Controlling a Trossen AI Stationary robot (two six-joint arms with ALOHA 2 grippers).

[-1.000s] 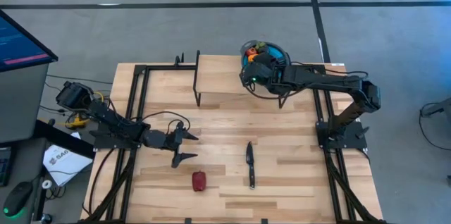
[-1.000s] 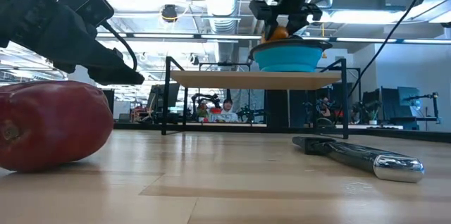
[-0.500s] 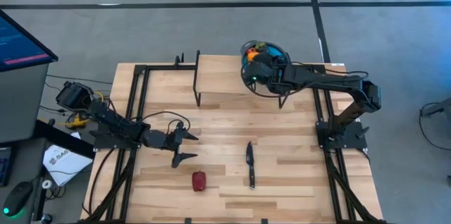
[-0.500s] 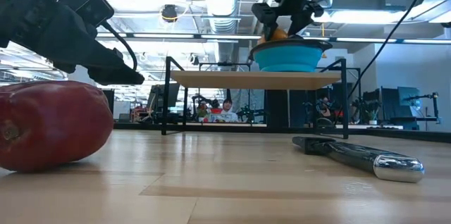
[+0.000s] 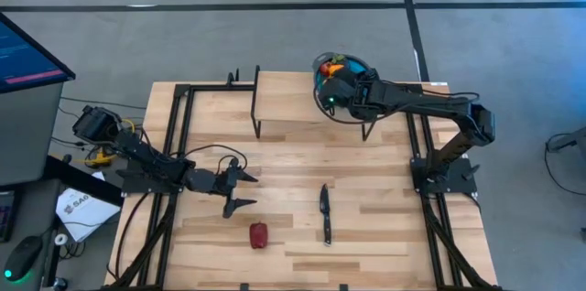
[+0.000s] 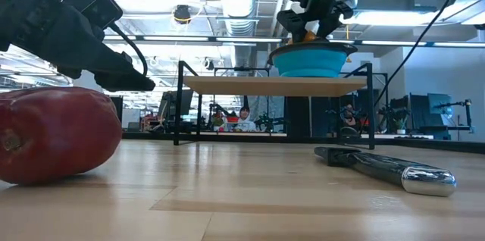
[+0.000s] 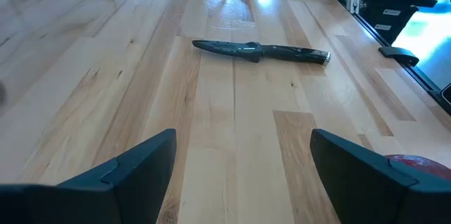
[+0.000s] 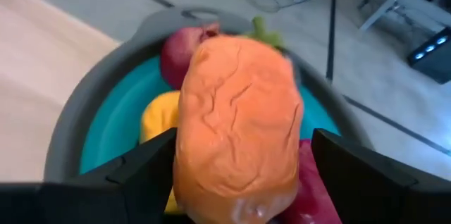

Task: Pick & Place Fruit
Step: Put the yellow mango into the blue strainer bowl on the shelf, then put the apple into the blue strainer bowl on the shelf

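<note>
Right gripper hangs over the blue bowl on the raised shelf, its fingers spread either side of an orange fruit that lies on the pile of other pieces. That fruit looks light, hard and smooth, likely slippery plastic, so I'd pinch it across its wide middle. Left gripper waits low over the table, fingers wide apart, near a red fruit and a knife.

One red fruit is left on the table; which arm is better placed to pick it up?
Left. Its open pincer sits just beside the red fruit, while the right pincer is over the bowl on the raised shelf.
</note>
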